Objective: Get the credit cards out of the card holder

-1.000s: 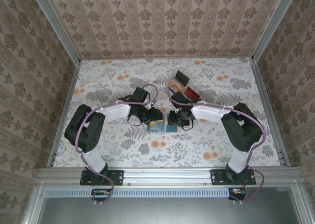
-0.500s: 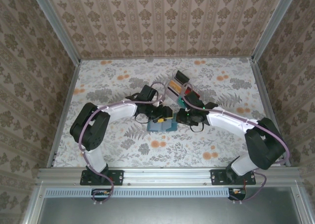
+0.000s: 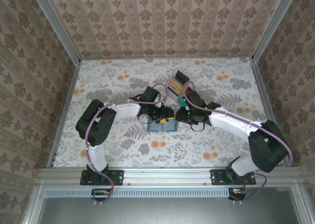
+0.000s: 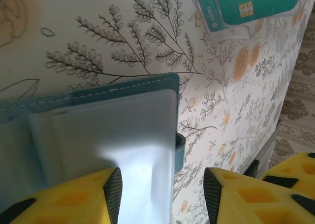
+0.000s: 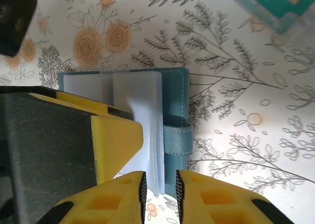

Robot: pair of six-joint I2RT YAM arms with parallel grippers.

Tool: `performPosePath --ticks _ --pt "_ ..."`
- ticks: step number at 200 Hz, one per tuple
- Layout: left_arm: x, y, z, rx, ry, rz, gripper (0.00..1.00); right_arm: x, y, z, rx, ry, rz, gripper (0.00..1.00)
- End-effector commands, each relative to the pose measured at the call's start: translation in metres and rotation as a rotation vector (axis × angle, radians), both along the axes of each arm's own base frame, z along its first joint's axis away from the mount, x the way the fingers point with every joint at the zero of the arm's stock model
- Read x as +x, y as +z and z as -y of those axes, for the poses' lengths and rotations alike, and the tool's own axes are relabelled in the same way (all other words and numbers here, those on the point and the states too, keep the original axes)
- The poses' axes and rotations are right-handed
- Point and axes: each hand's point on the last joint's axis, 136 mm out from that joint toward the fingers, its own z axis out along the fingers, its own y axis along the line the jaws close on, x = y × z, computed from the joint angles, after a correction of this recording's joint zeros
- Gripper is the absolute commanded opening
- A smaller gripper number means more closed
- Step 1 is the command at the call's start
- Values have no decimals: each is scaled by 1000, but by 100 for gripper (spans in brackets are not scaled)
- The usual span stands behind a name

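Note:
The teal-blue card holder lies open on the floral table, pale sleeves up. My left gripper is open over its right edge, with one finger on the pale sleeve and the other over bare table. My right gripper stands nearly closed, raised above the sleeve stack's edge and the teal cover's strip, its pads empty. A teal credit card with a chip lies in a clear tray. Any cards inside the sleeves are hidden.
The clear compartment tray with black, yellow, red and teal contents stands just behind the two grippers. Patterned walls and metal rails close in the table on three sides. The floral surface stretches to the left and the right front.
The right arm's elbow swung out to the right and its gripper shifted slightly right. The left gripper moved right over the holder and its jaws stand wider than a second ago.

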Motion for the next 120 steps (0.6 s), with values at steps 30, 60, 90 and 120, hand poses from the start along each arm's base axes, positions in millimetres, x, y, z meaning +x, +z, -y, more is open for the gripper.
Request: performPosePath --ticks 30,60,90,120 --pt "7 18 -67 120 126 58 52 2 -1 -45 33 109 -42 27" --pt "2 12 -93 168 176 39 55 3 -13 -55 1 133 -75 27" --pt "-2 6 -96 184 178 22 56 2 -30 -57 -30 144 -124 29" --pt "-4 -4 -91 209 159 7 56 -1 -47 -53 -64 142 -156 29"
